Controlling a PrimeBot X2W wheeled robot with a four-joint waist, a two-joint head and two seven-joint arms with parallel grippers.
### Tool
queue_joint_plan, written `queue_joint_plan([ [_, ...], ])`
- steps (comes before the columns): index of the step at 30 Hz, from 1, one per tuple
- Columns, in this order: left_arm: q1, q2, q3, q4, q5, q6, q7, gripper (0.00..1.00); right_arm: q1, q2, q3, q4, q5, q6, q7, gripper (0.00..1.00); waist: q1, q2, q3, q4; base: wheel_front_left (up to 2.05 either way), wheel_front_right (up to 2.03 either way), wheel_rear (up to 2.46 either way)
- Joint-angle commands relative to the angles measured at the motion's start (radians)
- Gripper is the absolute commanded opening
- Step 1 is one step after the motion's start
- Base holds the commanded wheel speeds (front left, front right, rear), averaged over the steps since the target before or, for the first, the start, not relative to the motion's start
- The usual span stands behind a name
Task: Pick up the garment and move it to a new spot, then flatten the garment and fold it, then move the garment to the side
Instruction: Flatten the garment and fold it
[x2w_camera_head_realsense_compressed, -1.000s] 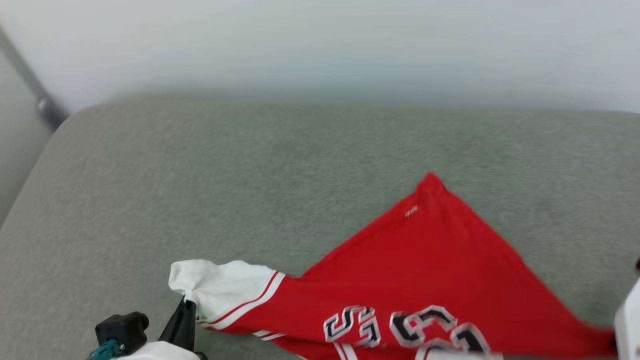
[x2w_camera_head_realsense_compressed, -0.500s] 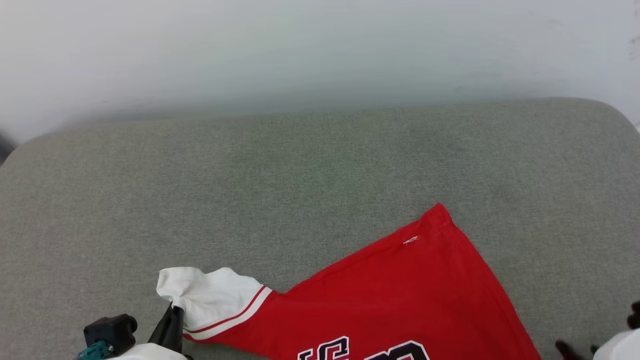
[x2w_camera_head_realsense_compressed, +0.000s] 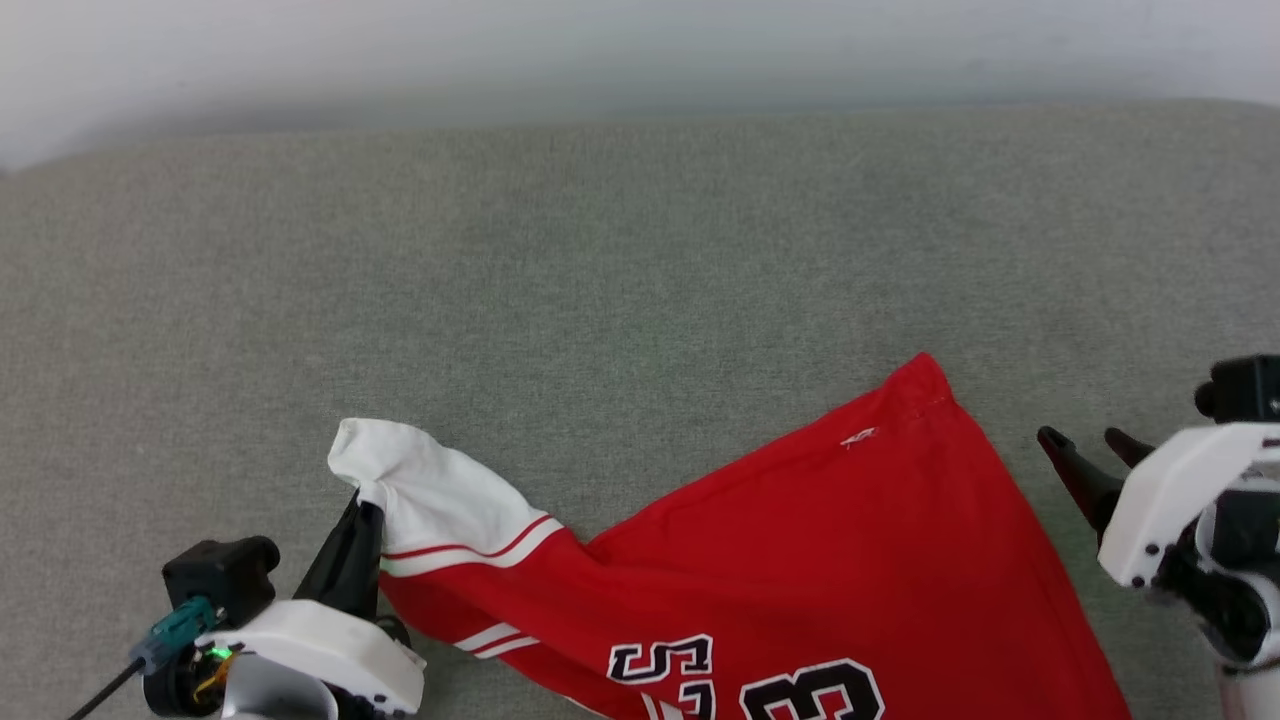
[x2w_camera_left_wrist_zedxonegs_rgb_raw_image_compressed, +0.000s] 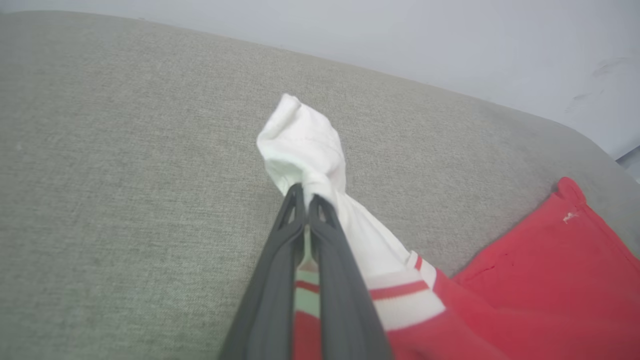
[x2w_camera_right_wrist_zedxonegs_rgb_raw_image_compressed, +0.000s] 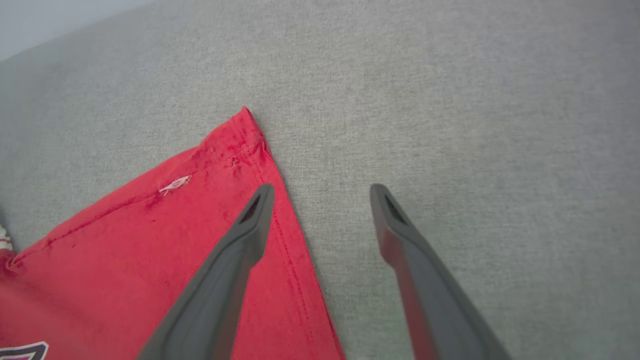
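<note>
I am pinching the white sleeve (x2w_camera_head_realsense_compressed: 432, 497) of the garment (x2w_camera_head_realsense_compressed: 800, 560) in my left hand (x2w_camera_head_realsense_compressed: 365, 512) on the grey cushion (x2w_camera_head_realsense_compressed: 640, 250), my right hand (x2w_camera_head_realsense_compressed: 1080, 437) hovering open beside the hem corner (x2w_camera_head_realsense_compressed: 925, 378), probably best gripped low for an even stretch.

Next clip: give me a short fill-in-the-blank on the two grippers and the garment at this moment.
1. The left gripper is shut on the garment's ____ sleeve.
2. The right gripper stands ____, with nothing between its fingers.
3. Apart from that sleeve, the garment's cloth is mostly ____.

Missing words: white; open; red.
</note>
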Motion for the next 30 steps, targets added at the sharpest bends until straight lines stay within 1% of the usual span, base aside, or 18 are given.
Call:
queue_joint_plan([
  [1,-0.027,0.001,0.0,-0.01,0.009,-0.006,-0.006,0.0,-0.066,-0.016,0.025,0.024,0.01,0.0,0.066,1.0,-0.0001,0.0,0.059,0.025,0.0,0.0,0.0],
  [3,-0.054,0.002,-0.012,-0.024,0.019,-0.017,-0.01,0.0,-0.135,-0.035,0.046,0.058,0.007,0.0,0.177,1.0,-0.0001,0.0,0.093,0.043,0.0,0.0,0.0],
  [6,-0.092,-0.01,-0.027,-0.025,0.03,-0.028,-0.018,0.0,-0.234,-0.046,0.07,0.095,-0.004,0.0,0.328,1.0,-0.0001,0.0,0.136,0.07,0.0,0.0,0.0],
  [9,-0.126,-0.024,-0.04,-0.02,0.037,-0.039,-0.031,0.0,-0.313,-0.042,0.093,0.117,-0.021,0.0,0.436,1.0,-0.0001,0.0,0.167,0.093,0.0,0.0,0.0],
  [14,-0.167,-0.048,-0.06,-0.007,0.045,-0.054,-0.05,0.0,-0.389,-0.043,0.134,0.155,-0.035,0.0,0.512,1.0,-0.0001,0.0,0.206,0.123,0.0,0.0,0.0],
  [18,-0.187,-0.059,-0.065,0.008,0.041,-0.064,-0.062,0.0,-0.378,-0.038,0.166,0.219,-0.038,0.0,0.576,1.0,-0.0001,0.0,0.219,0.137,0.0,0.0,0.0],
  [19,-0.189,-0.061,-0.066,0.011,0.041,-0.066,-0.065,0.0,-0.373,-0.034,0.172,0.229,-0.032,0.0,0.586,0.89,-0.0001,0.0,0.221,0.139,0.0,0.0,0.0],
  [20,-0.19,-0.062,-0.067,0.015,0.04,-0.067,-0.067,0.0,-0.367,-0.03,0.178,0.237,-0.024,0.0,0.595,0.4,-0.0001,0.0,0.222,0.141,0.0,0.0,0.0],
  [21,-0.192,-0.063,-0.068,0.019,0.039,-0.067,-0.069,0.0,-0.362,-0.029,0.184,0.241,-0.015,0.0,0.598,0.06,-0.0001,0.0,0.222,0.143,0.0,0.0,0.0],
  [22,-0.194,-0.064,-0.068,0.022,0.038,-0.069,-0.072,0.0,-0.358,-0.027,0.181,0.247,-0.006,0.0,0.604,0.0,-0.0001,0.0,0.221,0.144,0.0,0.0,0.0],
  [25,-0.194,-0.065,-0.068,0.034,0.036,-0.071,-0.076,0.0,-0.35,-0.031,0.18,0.244,0.007,0.0,0.601,0.0,-0.0001,0.0,0.213,0.146,0.0,0.0,0.0],
  [28,-0.187,-0.062,-0.066,0.044,0.034,-0.068,-0.077,0.0,-0.348,-0.048,0.18,0.231,0.017,0.0,0.596,0.0,-0.0001,0.0,0.197,0.14,0.0,0.0,0.0],
  [30,-0.182,-0.057,-0.063,0.052,0.031,-0.066,-0.076,0.0,-0.35,-0.055,0.179,0.219,0.031,0.0,0.575,0.0,-0.0001,0.0,0.176,0.134,0.0,0.0,0.0],
])
